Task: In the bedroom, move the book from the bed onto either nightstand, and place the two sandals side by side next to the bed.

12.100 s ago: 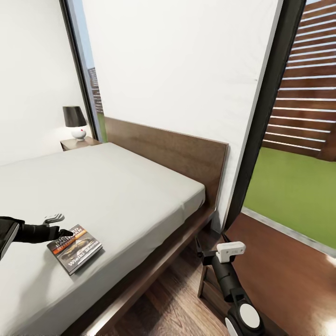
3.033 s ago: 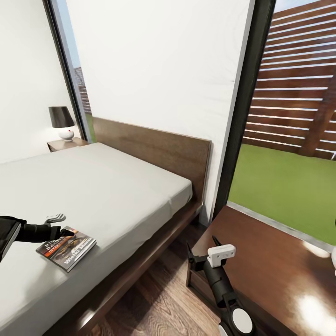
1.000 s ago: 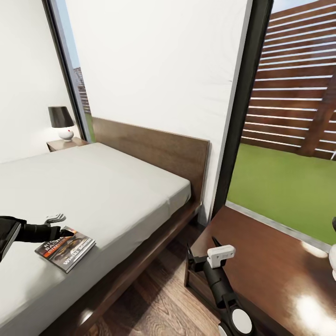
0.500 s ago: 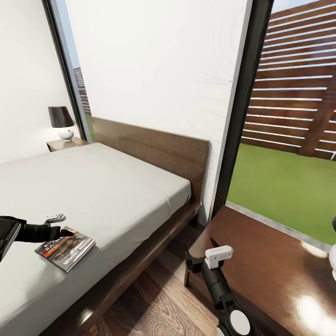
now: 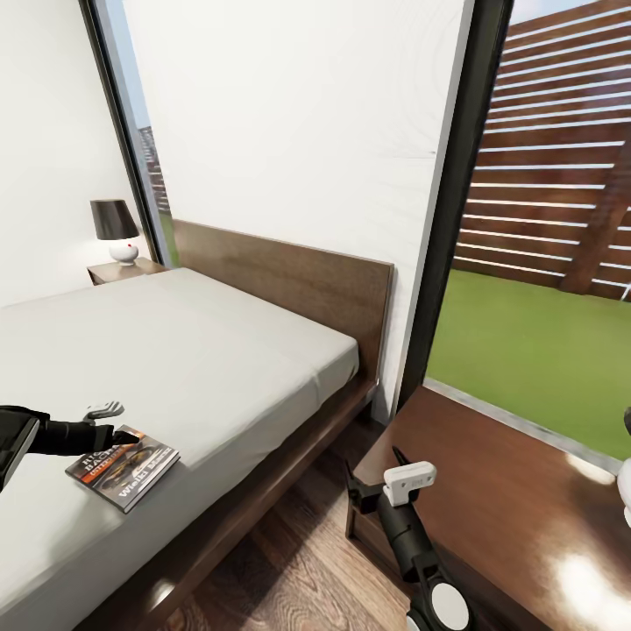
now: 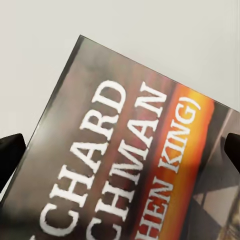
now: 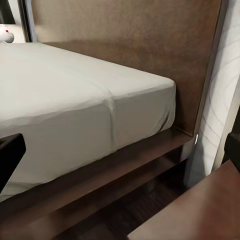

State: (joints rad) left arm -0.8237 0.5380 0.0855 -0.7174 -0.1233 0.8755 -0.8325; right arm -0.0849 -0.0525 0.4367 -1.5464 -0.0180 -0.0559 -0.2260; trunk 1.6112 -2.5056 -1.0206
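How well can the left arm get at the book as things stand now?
Probably well: the left tool is already at the book on the bed, its fingertips straddling the cover, nothing between them.

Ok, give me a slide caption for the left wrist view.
Left gripper straddling the dark paperback book with orange band and white lettering on the light grey mattress.

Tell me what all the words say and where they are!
"...CHARD" and "...CHMAN" in big white letters on the book cover; the starts are cut off.
"...HEN KING)" on the book's orange band, start cut off.
In the head view, the book lettering is too blurred to read surely.
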